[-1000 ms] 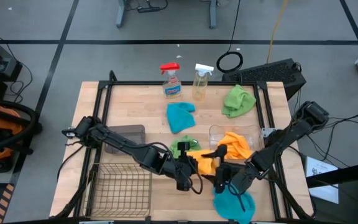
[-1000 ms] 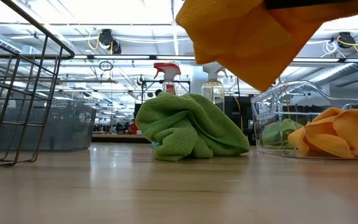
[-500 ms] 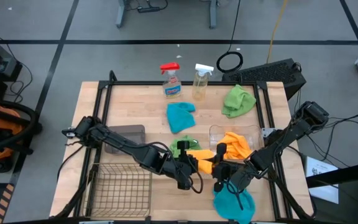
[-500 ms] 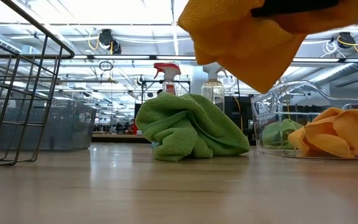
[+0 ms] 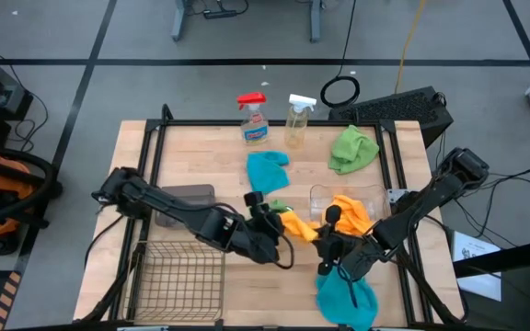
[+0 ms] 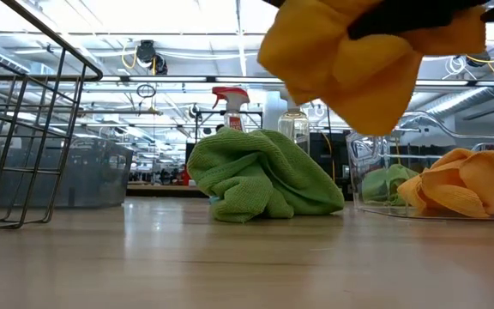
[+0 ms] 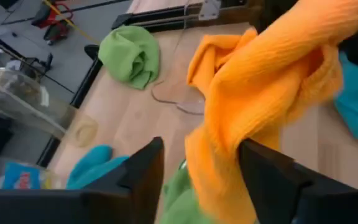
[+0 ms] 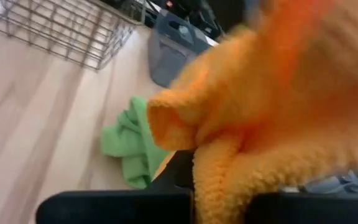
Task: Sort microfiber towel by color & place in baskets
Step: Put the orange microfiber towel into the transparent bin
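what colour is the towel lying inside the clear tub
Yellow-orange towel in the clear tub; clearest in the low view.

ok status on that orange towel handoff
Right gripper shut on the orange towel, held above the table. Left gripper open, towel hanging between its fingers. Clear tub close by, one orange towel inside; nothing blocking.

- Both arms crowd the tabletop's [image 5: 187,156] middle: the left end effector [image 5: 270,213] and right end effector [image 5: 328,241] meet at the lifted orange towel [image 5: 300,226].
- You have bare wood front-centre, between the wire-mesh basket [image 5: 178,273] and the teal towel [image 5: 348,300].
- The spray bottles [image 5: 254,118] block the far edge.
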